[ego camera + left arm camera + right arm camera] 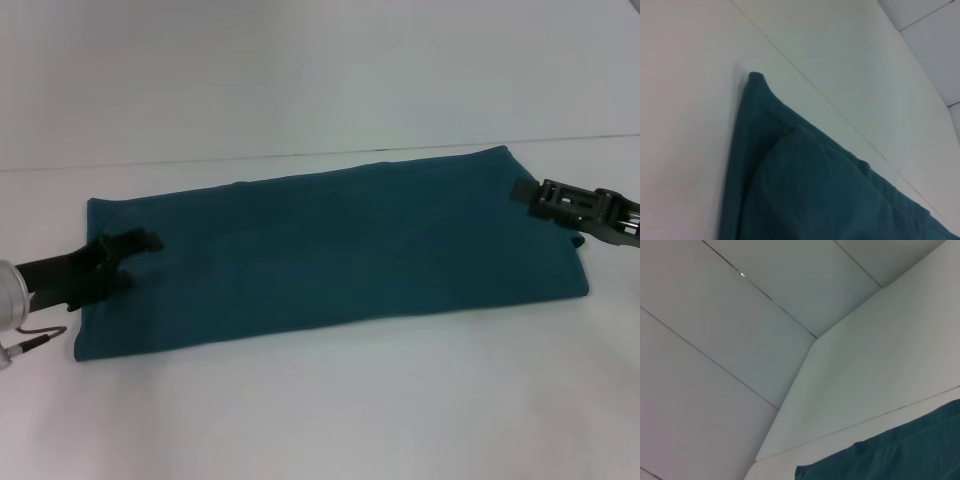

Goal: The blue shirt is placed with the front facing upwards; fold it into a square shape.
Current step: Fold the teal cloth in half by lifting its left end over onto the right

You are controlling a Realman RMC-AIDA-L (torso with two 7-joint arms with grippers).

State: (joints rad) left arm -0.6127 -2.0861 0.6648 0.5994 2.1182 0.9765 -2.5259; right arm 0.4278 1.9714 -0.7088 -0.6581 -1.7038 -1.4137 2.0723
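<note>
The blue shirt (330, 245) lies flat on the white table as a long band running left to right, plain teal side up, with no lettering showing. My left gripper (140, 262) rests over the band's left end, open, its fingers spread on the cloth. At the far corner of the right end sits my right gripper (527, 190), just at the cloth's edge. A layered corner of the shirt (805, 180) fills the left wrist view. The right wrist view catches only another shirt corner (890, 460).
The white table (320, 400) extends in front of the shirt and behind it to a seam line (300, 155). A thin cable (35, 342) hangs at my left wrist. Beyond the table's far corner (815, 342), the right wrist view shows grey panelled wall.
</note>
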